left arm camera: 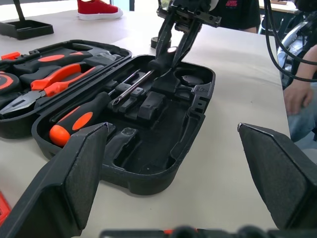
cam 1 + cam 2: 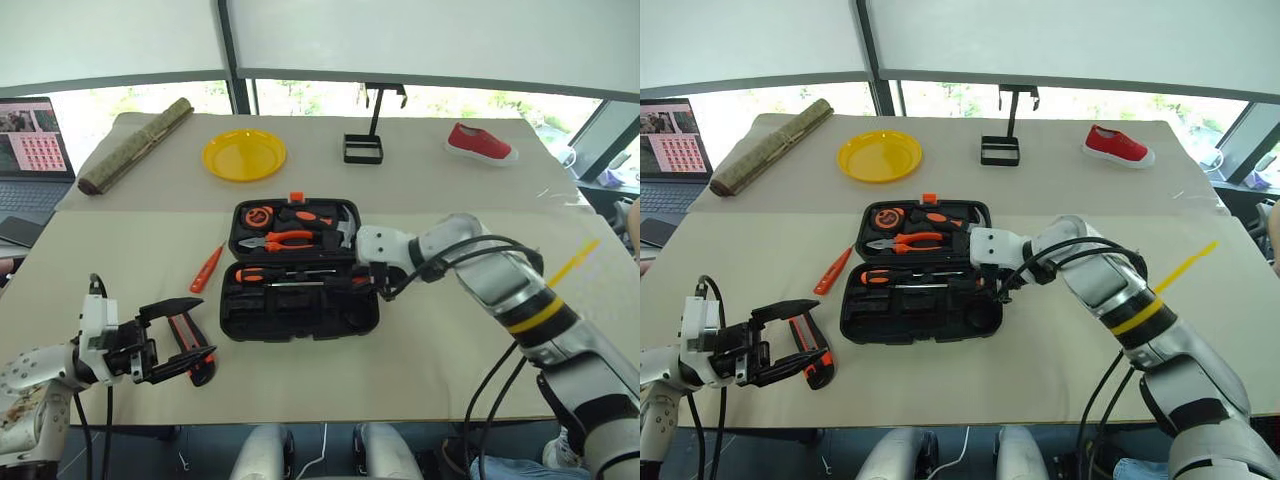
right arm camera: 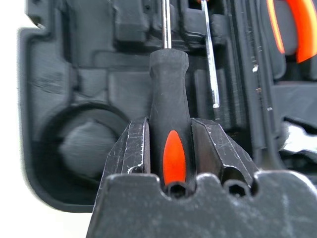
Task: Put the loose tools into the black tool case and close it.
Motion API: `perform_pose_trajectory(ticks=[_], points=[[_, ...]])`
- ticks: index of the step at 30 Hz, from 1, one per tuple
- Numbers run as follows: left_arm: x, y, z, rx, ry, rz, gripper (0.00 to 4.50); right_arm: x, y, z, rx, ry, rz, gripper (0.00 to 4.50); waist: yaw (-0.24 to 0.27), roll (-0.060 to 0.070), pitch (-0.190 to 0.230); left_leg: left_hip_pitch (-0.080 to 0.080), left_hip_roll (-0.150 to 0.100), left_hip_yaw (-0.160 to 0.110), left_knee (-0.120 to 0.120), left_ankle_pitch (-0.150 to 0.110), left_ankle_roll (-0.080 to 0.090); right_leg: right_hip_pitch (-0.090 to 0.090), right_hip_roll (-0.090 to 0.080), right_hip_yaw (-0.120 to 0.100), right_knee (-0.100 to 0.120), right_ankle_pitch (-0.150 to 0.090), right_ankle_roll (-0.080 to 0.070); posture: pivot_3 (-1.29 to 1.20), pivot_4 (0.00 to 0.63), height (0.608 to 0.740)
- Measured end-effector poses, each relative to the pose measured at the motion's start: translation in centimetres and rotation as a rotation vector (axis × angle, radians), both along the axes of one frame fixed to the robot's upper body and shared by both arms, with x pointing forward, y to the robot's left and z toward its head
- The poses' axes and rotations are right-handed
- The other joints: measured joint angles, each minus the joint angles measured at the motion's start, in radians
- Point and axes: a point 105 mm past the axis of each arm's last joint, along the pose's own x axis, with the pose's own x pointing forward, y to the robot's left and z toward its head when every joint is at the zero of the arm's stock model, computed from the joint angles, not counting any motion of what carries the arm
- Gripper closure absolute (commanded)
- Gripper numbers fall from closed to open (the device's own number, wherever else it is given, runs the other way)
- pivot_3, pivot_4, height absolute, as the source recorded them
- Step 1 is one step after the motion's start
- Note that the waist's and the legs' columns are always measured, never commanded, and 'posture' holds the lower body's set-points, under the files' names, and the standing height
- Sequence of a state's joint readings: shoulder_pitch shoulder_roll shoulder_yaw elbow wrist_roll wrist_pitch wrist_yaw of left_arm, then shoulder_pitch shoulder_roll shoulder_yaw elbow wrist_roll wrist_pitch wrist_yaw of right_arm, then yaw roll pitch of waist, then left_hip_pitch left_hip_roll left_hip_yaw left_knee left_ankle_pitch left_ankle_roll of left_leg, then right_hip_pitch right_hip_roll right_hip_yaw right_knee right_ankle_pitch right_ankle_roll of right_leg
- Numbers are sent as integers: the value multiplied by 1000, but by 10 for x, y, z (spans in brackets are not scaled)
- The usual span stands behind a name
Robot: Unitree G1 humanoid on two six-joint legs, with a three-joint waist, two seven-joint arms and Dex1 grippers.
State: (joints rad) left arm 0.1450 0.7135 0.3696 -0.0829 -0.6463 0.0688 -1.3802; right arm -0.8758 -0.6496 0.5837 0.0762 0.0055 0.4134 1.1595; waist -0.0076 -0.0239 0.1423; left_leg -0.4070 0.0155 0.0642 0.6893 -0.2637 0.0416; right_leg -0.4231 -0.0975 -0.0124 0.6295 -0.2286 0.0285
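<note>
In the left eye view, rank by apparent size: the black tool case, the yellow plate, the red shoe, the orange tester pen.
1. black tool case
2. yellow plate
3. red shoe
4. orange tester pen
The plate and shoe lie farther from the camera, so their true sizes may be understated.

Left arm sits low at the near left w/ its forearm angled inward. Left gripper [image 2: 172,340] points roughly level, toward the middle & a bit forward, both black fingers spread wide apart, nothing between them. In the left wrist view the two padded fingers [image 1: 74,173] stand far apart at either side.

Right arm reaches in from the right, elbow bent, wrist turned so the right gripper [image 2: 372,283] aims left & downward. Its jaws are pinched on the black handle of a screwdriver [image 3: 169,134], one finger on each side, shaft running straight out ahead of the fingers.
</note>
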Motion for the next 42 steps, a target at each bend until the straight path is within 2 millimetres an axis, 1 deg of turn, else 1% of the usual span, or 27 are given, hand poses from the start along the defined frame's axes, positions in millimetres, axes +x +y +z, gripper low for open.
perform_pose_trajectory(ticks=[8, 11, 15, 22, 24, 25, 27, 28, 31, 33, 35, 37, 38, 40, 41, 42], points=[[0, -1, -1, 15, 0, 8, 0, 7, 13, -2, -33, -18, 31, 3563, -10, 0, 0, 3, 1, 0, 0, 1, -1, 1, 1, 0, 2, 1, -2, 0, 150, 740], [0, -1, -1, 18, 0, 9, 0, 8, 19, -8, -30, 7, 30, 3563, -9, 0, 0, 2, 1, 0, 0, 1, -2, 0, 1, 0, 2, 1, -2, 0, 150, 740], [0, -2, -2, 20, 5, 6, 0, 10, 24, -10, -19, 21, 25, 3563, -9, 0, 0, 2, 1, 0, 0, 1, -2, 0, 1, 0, 2, 1, -2, 0, 150, 740], [0, -4, -3, 21, 5, 7, 0, 12, 23, -14, -37, 27, 14, 3563, -9, 0, 0, 2, 1, 0, -1, 1, -2, 0, 1, 0, 2, 1, -2, 0, 150, 740], [0, -4, -3, 21, 5, 8, 0, 12, 22, -14, -41, 28, 13, 2553, -8, 0, 0, 2, 1, 0, -1, 1, -2, 0, 1, 0, 2, 1, -2, 0, 150, 740], [0, -4, -3, 21, 5, 8, 0, 12, 21, -14, -46, 29, 13, 2441, -7, 0, 0, 2, 1, 0, -1, 1, -2, 0, 0, 0, 1, 1, -2, 0, 150, 740], [0, -3, -3, 22, 5, 9, 0, 12, 20, -12, -49, 29, 15, 1691, -6, 0, 0, 2, 1, 0, -1, 1, -2, 0, 0, 0, 1, 1, -2, 0, 150, 740], [0, -3, -3, 22, 5, 9, 0, 13, 20, -11, -48, 26, 16, 1404, -6, 0, 0, 2, 1, 0, -1, 1, -2, 0, 0, -1, 1, 1, -2, 0, 150, 740], [0, -3, -3, 22, 4, 11, 0, 7, 16, -1, -17, 77, 36, 1404, -6, 1, 0, 1, 1, 0, -1, 1, -2, -1, 0, -1, 1, 1, -2, 0, 150, 740], [1, -3, -3, 22, 4, 13, 0, -3, 18, 8, 25, 133, 86, 1404, -6, 1, 1, 1, 1, 0, -2, 1, -2, -1, 0, -1, 1, 1, -2, 0, 150, 740], [1, -3, -3, 22, 3, 14, 0, -14, 23, 24, 102, 158, 143, 1404, -7, 1, 1, 1, 1, 0, -2, 1, -2, -1, 0, -1, 1, 1, -2, 0, 150, 740], [1, -3, -3, 22, 1, 16, 0, -20, 24, 38, 172, 161, 182, 1913, -7, 1, 1, 1, 1, 0, -2, 1, -2, -1, 0, -1, 1, 1, -2, 0, 150, 740], [2, -3, -2, 21, 1, 17, 0, -20, 23, 42, 216, 156, 182, 2202, -7, 1, 1, 2, 1, -1, -2, 1, -2, 0, 0, -1, 1, 1, -2, 0, 150, 740], [2, -3, -2, 21, -2, 18, 0, -19, 23, 40, 282, 143, 174, 2870, -7, 0, 0, 2, 1, -1, -2, 1, -2, 0, 0, -1, 1, 1, -2, 0, 150, 740], [3, -3, -2, 21, -4, 20, 0, -20, 25, 34, 323, 141, 172, 3249, -7, 0, 0, 2, 1, 0, -2, 1, -2, 0, 0, 0, 1, 1, -2, 0, 150, 740], [3, -3, -1, 20, -6, 22, 0, -21, 28, 27, 352, 144, 176, 3491, -7, 0, 0, 2, 1, 0, -2, 1, -2, 0, 0, -1, 1, 1, -2, 0, 150, 740]])
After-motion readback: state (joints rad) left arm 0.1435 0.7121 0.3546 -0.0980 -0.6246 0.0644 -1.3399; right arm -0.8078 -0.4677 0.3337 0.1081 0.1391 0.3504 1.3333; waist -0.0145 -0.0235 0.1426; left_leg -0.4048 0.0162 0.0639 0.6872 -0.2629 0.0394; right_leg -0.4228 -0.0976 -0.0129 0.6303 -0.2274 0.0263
